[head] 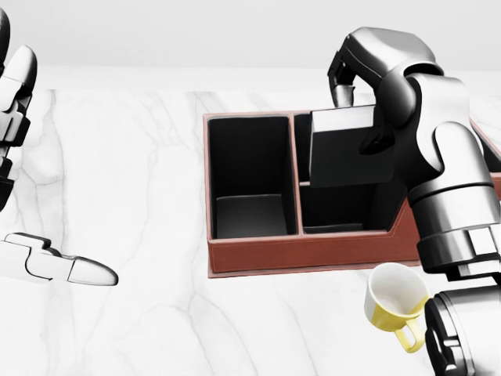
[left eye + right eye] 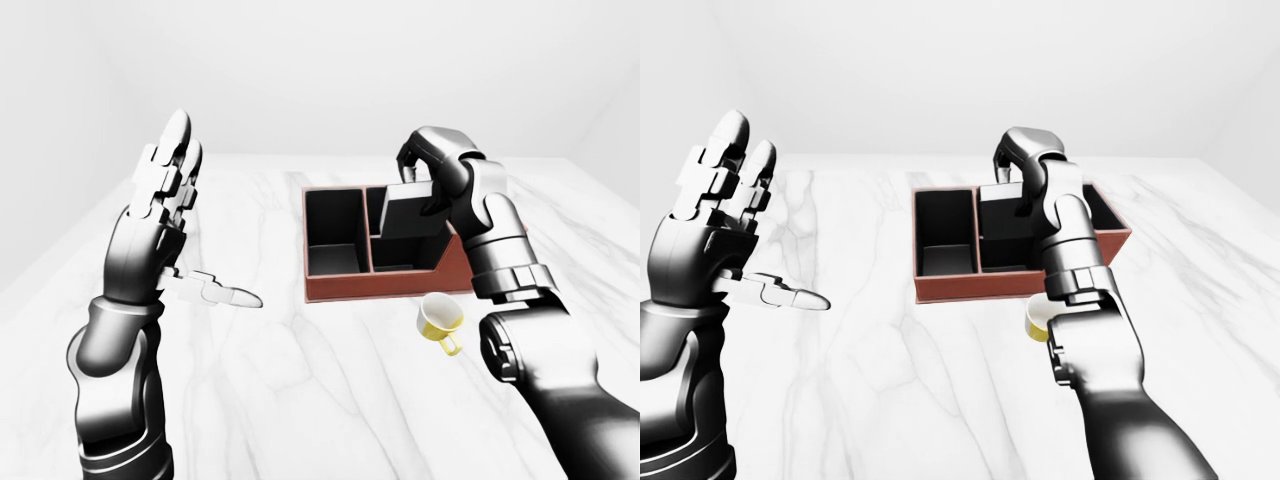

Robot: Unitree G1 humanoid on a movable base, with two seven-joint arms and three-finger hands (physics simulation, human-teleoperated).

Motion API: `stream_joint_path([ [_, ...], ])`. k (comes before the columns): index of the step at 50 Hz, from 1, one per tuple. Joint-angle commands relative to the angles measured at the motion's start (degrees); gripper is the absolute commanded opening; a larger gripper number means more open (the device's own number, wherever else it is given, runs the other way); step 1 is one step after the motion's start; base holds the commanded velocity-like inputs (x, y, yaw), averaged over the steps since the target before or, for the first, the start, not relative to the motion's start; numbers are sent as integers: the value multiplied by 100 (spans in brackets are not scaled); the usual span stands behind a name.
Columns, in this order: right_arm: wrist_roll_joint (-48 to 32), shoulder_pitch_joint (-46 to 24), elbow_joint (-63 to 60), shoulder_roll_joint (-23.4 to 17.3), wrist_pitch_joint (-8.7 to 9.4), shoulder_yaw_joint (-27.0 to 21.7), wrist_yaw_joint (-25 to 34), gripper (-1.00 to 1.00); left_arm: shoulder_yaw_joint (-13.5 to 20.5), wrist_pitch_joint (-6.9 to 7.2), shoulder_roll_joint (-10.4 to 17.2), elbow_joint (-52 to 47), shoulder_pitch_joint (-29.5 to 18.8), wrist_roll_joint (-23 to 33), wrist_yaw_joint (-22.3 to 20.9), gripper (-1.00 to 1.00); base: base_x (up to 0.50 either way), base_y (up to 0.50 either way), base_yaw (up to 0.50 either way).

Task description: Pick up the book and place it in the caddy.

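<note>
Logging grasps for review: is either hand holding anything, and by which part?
The right hand grips the flat dark-grey book by its top edge, above the brown caddy. The left hand is open, empty.

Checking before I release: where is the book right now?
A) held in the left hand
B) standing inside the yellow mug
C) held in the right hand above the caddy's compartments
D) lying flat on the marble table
C: the right hand grips the dark book over the caddy, while the left hand is open and empty.
</note>
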Motion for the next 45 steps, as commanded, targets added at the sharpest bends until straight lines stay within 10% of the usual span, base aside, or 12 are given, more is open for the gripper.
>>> stream_joint_path([
  [1,0,-183,418,-70,-116,-60,-294,-100,-14,0,-3,4,-9,24,-1,100,0,0,0],
  [45,-4,-713,2311,-109,-974,155,-1470,-100,-30,0,-61,224,64,133,50,100,0,0,0],
])
